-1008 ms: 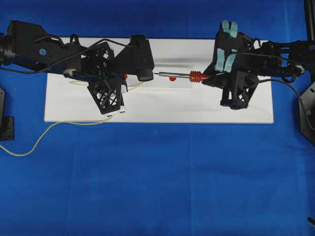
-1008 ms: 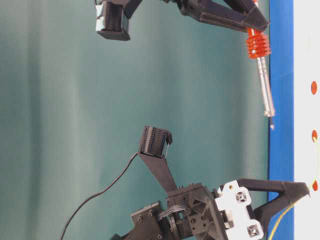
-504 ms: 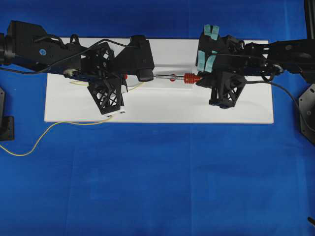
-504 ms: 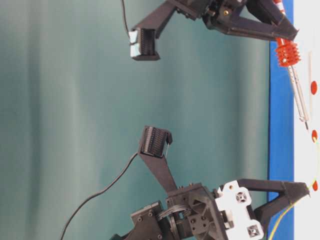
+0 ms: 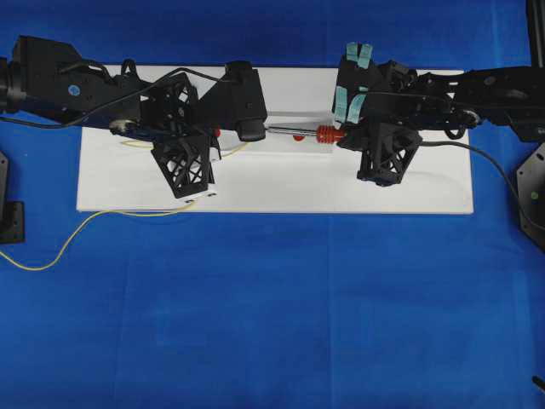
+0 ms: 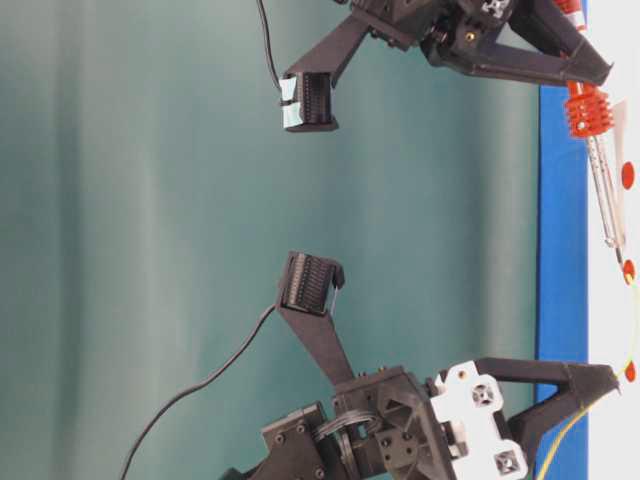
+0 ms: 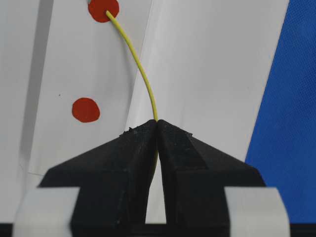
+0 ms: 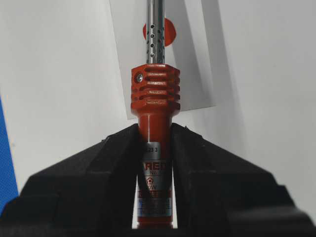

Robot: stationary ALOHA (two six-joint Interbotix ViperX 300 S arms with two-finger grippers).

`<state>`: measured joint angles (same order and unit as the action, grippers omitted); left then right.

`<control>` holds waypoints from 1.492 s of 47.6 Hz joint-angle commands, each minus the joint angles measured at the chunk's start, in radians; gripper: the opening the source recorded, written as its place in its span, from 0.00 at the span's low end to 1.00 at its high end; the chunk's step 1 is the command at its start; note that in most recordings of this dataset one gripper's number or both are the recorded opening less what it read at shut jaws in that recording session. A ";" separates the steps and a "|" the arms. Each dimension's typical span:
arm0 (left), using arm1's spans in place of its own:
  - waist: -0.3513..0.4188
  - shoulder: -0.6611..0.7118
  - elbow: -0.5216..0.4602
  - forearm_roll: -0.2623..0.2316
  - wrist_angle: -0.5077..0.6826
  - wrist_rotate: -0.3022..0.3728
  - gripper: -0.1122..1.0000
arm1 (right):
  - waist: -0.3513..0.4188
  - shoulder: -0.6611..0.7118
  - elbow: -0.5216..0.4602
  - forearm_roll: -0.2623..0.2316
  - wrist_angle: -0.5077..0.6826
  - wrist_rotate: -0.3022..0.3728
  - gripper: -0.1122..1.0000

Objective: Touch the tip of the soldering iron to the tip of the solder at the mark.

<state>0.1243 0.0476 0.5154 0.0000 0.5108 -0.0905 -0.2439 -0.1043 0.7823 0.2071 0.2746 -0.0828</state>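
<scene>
A blue cloth (image 5: 272, 307) covers the table. On it lies a white board (image 5: 281, 183), long side across, with red dots (image 7: 86, 109) marked on a paper sheet (image 7: 69, 74). Yellow solder (image 5: 77, 230) trails off the board's near edge, looping over the cloth at left.

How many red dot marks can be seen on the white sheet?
3, in a row in the table-level view: upper dot beside the soldering iron shaft, middle dot at the solder tip, lower dot by the left gripper. The arms may hide more.
</scene>
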 commanded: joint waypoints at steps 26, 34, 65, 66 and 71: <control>-0.002 -0.012 -0.015 0.003 0.008 0.000 0.12 | 0.012 -0.006 -0.028 -0.002 -0.003 0.002 0.16; -0.002 -0.012 -0.015 0.003 0.008 0.000 0.12 | 0.011 -0.005 -0.028 -0.002 -0.003 0.002 0.16; 0.003 -0.006 -0.028 0.003 0.008 0.000 0.12 | 0.012 -0.006 -0.028 -0.002 0.002 0.002 0.16; 0.003 -0.006 -0.028 0.003 0.008 0.000 0.12 | 0.011 -0.005 -0.028 -0.002 0.002 0.002 0.16; 0.005 -0.006 -0.028 0.003 0.008 0.002 0.12 | 0.012 -0.005 -0.028 -0.002 0.002 0.002 0.16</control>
<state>0.1258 0.0537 0.5093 0.0000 0.5231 -0.0890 -0.2316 -0.0997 0.7777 0.2071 0.2792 -0.0828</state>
